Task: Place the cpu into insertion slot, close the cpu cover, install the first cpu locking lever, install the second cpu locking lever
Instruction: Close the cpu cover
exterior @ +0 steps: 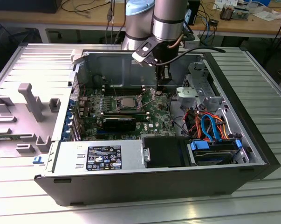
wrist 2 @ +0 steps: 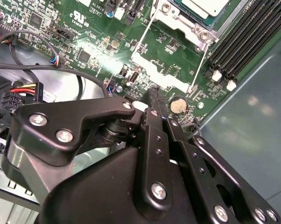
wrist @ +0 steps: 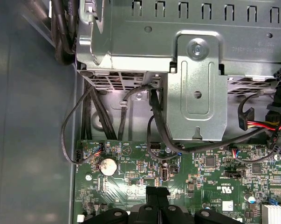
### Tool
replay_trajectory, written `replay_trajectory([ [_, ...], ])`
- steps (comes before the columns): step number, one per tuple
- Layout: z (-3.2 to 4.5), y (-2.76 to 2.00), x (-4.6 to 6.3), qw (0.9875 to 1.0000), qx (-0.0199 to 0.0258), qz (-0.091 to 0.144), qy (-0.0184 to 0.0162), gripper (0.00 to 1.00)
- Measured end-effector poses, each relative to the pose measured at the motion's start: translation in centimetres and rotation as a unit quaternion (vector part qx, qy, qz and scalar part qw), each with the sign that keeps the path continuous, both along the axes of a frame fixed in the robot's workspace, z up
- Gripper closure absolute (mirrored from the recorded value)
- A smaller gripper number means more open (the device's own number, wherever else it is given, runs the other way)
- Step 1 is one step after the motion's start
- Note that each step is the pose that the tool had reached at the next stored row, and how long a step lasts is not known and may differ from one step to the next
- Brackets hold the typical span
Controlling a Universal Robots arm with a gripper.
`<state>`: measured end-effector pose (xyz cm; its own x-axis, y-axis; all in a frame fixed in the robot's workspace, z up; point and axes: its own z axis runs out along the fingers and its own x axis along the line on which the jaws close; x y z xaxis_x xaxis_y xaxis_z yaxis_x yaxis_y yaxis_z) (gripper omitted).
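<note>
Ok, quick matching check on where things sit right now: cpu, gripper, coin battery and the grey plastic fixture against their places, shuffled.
Things
1. cpu
2. gripper
3. coin battery
4. grey plastic fixture

Places
a. outside the case, on the exterior view's left
b. lying flat near the middle of the green board
c. over the board, to the exterior view's right of the cpu
d. at the board's edge, beside the case wall

Pairs: 1-b, 2-c, 3-d, 4-a

The motherboard (exterior: 155, 113) is green, the cpu (exterior: 126, 102) silvery-grey, the claw (wrist: 157, 192) black, the cables (exterior: 206, 128) blue and orange.
</note>
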<state>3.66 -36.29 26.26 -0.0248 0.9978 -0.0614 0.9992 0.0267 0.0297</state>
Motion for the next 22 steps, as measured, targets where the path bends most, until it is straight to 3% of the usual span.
replay_trajectory([
  [12, -0.13, 0.00, 0.2, 1.0000, -0.0008, 0.000, 0.0000, 0.89],
  [22, -1.07, 0.00, 0.4, 1.0000, -0.0019, 0.000, 0.0000, 0.89],
])
